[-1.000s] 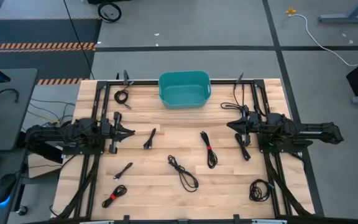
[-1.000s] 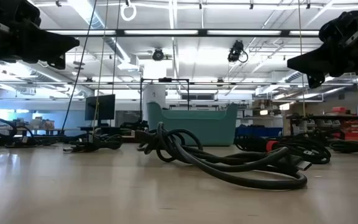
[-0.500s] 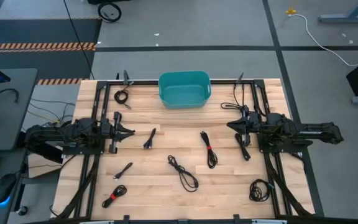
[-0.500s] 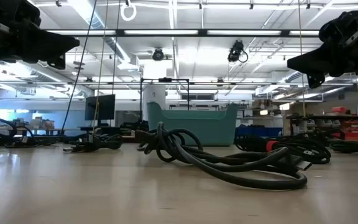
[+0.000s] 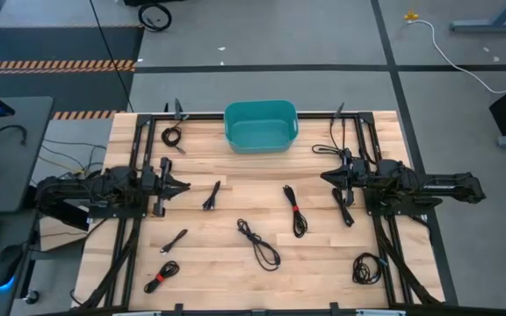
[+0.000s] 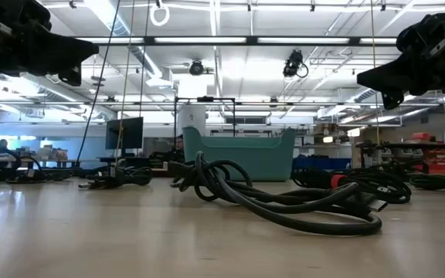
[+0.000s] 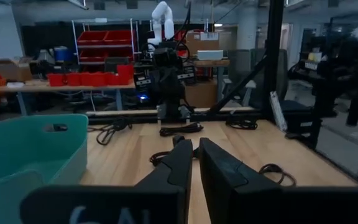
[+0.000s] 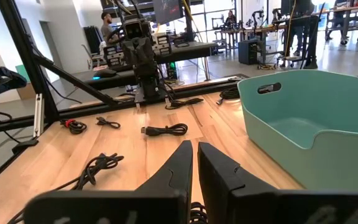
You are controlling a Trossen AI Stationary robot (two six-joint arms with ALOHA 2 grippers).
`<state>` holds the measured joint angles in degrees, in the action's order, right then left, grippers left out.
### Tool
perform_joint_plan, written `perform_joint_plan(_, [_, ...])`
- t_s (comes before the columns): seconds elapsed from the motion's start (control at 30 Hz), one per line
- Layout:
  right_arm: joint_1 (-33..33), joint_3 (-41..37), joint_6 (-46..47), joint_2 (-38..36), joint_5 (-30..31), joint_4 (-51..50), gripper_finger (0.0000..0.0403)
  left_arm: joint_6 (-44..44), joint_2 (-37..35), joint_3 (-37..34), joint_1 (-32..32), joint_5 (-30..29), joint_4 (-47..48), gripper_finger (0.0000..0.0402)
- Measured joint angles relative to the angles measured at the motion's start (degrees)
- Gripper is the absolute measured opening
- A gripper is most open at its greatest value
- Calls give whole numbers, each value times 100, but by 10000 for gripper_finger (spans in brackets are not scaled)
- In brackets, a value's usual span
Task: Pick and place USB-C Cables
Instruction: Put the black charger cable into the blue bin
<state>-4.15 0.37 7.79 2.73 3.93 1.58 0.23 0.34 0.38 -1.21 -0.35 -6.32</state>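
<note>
Black cables lie scattered over the wooden counter [image 5: 235,263], none yet in the teal bin [image 5: 260,125]. Both arms hang idle, jaws closed and empty. The left gripper [image 5: 183,187] points at a short cable [image 5: 212,196] just beyond it, lying near-crosswise. The right gripper [image 5: 327,178] has a cable [image 5: 343,207] beside it.

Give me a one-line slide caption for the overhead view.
Both grippers, left and right, hover shut over a wooden table strewn with USB-C cables, teal bin empty.
</note>
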Motion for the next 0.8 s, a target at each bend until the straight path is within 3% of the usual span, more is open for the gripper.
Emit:
perform_joint_plan(0.2, [-1,0,0,-1,-1,0,30,164,2,0,17,-137,-280,25])
perform_joint_plan(0.33, [-1,0,0,0,1,0,30,-1073,17,0,2,83,-746,24])
perform_joint_plan(0.43, [1,1,0,1,-1,0,30,-1295,286,-1,-65,252,-1520,22])
perform_joint_plan(0.53, [0,1,0,1,-1,0,30,-1353,916,65,-251,-509,-1617,13])
perform_joint_plan(0.8, [1,1,0,1,-1,0,30,-2243,3708,1638,-1042,-2558,981,20])
